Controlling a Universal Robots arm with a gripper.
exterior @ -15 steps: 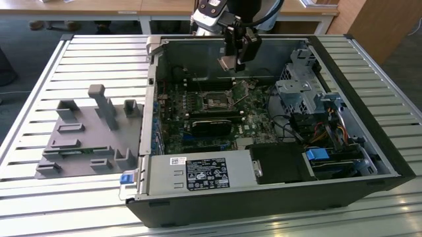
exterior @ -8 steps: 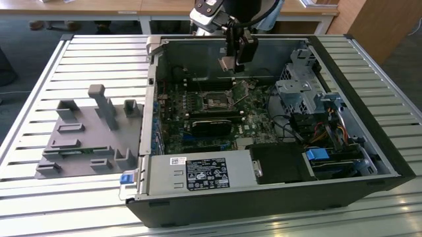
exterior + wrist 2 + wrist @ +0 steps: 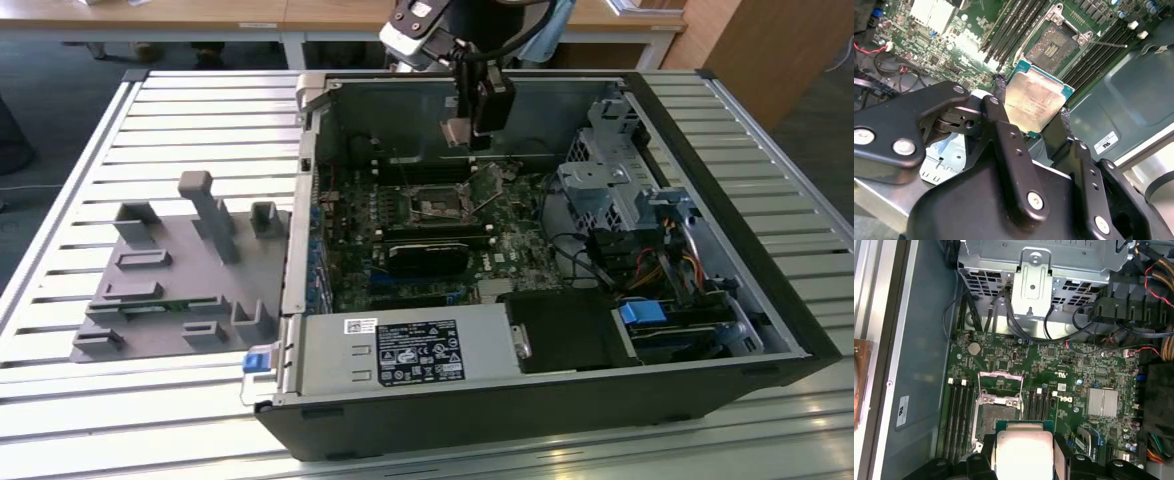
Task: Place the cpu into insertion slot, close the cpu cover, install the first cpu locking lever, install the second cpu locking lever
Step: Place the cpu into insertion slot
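Silver cpu (image 3: 1036, 102) | fingers (image 3: 1063, 131) grasping it | exterior view: held clear above insertion slot (image 3: 438, 205)

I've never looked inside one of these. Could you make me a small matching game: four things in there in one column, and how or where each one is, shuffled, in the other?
Things:
1. cpu
2. insertion slot
3. cpu cover
4. grey box

States:
A. swung open, off the slot
B. gripped in the claw, above the board
C. empty, on the green board
D. wears a white label

Pairs: 1-B, 2-C, 3-A, 4-D
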